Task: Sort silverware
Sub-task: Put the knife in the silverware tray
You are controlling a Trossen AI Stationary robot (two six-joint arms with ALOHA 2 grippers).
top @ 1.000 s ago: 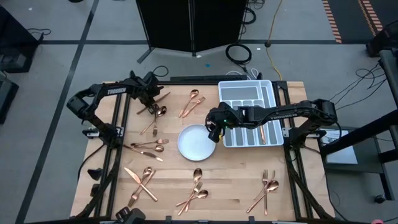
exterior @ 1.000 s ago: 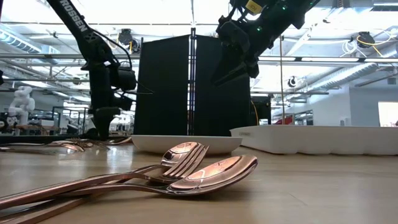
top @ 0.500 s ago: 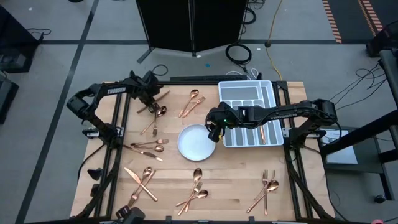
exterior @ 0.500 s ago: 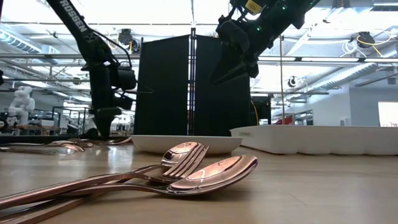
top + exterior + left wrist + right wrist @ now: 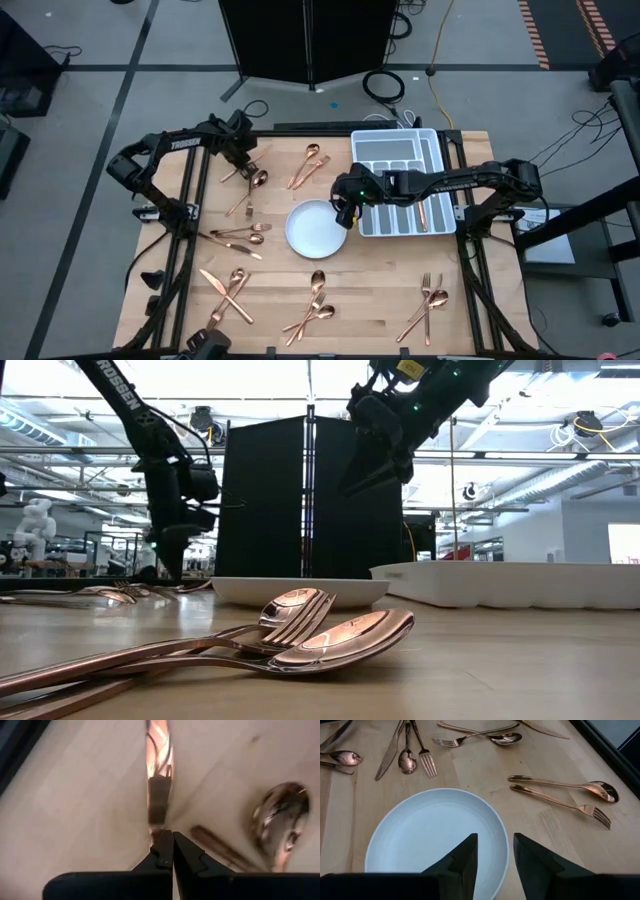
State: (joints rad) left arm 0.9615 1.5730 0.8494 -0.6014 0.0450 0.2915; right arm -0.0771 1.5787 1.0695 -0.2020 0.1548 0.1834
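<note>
**Left fingers pinch a knife at the far-left cluster; right arm waits over the plate**

The left gripper (image 5: 243,158) sits at the far-left part of the counter (image 5: 380,270). In its wrist view the fingers (image 5: 161,856) are pressed together on the end of a copper knife (image 5: 159,780), which runs straight away from the fingertips over the wood. A spoon (image 5: 280,822) lies just beside it, bowl up, with another handle between the two. White lettering on the left arm reads "TROSSEN" (image 5: 186,144) in the high view; the low view shows only part of it.

The right gripper (image 5: 343,212) hangs above the plate's (image 5: 305,232) right edge, beside the white tray (image 5: 372,150). Its fingers (image 5: 464,854) are spread with nothing between them.

One copper piece (image 5: 422,212) already lies in a tray compartment on the right side. The other silverware is scattered over the counter:
- a fork and spoon (image 5: 308,165) near the tray's left side
- a group (image 5: 240,236) left of the plate
- a crossed knife, spoon and fork at the near-left
- spoons (image 5: 314,303) below the plate
- a fork and spoon (image 5: 427,305) at the near-right
</note>
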